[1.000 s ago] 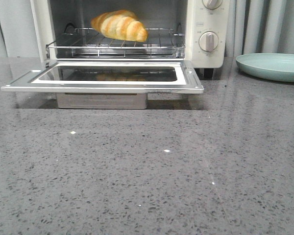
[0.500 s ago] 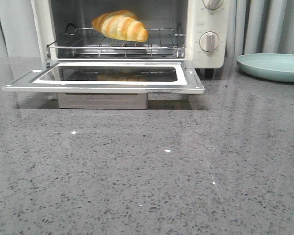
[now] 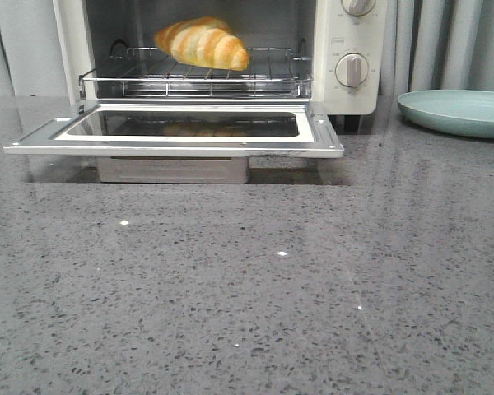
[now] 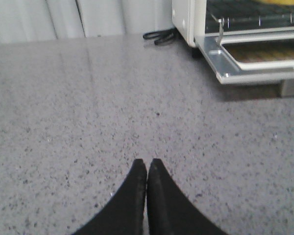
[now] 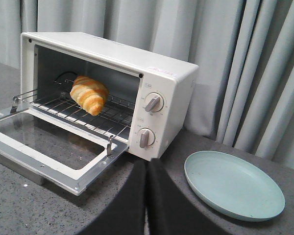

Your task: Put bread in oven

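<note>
The bread [image 3: 202,43], a golden-orange striped croissant roll, lies on the wire rack inside the cream-white oven [image 3: 350,90]; it also shows in the right wrist view [image 5: 89,94] inside the oven [image 5: 164,93]. The oven door [image 3: 173,141] hangs open and flat. My left gripper [image 4: 147,162] is shut and empty above bare counter, to the left of the door corner [image 4: 225,73]. My right gripper [image 5: 147,162] is shut and empty, in front of the oven's knob side. Neither gripper shows in the front view.
A pale green round plate [image 3: 457,111] lies on the counter right of the oven, also in the right wrist view [image 5: 232,183]. A black cable [image 4: 159,36] lies beside the oven's left rear. Grey curtains hang behind. The speckled grey counter [image 3: 247,288] stretches forward.
</note>
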`<state>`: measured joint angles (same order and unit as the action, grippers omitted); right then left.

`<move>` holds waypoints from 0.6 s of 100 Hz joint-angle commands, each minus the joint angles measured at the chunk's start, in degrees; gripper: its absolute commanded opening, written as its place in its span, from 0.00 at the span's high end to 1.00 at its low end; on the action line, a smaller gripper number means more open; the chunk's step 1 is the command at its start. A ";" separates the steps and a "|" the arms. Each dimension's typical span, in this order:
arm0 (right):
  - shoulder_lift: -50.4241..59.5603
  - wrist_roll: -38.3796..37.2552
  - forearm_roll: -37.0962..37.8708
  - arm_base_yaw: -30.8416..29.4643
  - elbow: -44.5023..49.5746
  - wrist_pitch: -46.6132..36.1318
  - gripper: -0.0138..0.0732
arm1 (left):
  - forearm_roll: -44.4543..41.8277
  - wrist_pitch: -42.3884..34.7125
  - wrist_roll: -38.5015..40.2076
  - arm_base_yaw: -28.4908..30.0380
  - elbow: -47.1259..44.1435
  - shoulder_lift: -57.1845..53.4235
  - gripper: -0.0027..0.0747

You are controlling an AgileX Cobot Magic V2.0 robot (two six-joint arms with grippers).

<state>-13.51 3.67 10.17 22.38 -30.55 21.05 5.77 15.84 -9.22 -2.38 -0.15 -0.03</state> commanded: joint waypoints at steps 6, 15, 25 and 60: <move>-0.64 -0.20 1.04 -0.37 -1.23 -4.99 0.90 | -0.70 -0.73 0.63 0.21 -1.20 -1.62 0.99; -0.73 -0.20 1.04 -0.37 -1.23 -4.99 0.90 | -0.70 -0.78 0.63 0.35 -1.20 -1.62 0.99; -0.73 -0.20 1.04 -0.37 -1.23 -4.99 0.90 | -0.70 -0.86 0.63 0.35 -1.20 -1.62 0.99; -0.42 -0.20 1.18 -0.37 -1.14 -4.99 0.90 | -0.70 -0.86 0.63 0.35 -1.20 -1.62 0.99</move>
<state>-13.51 3.67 10.17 22.38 -30.55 21.05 4.95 18.82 -9.22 -2.27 -0.15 -0.03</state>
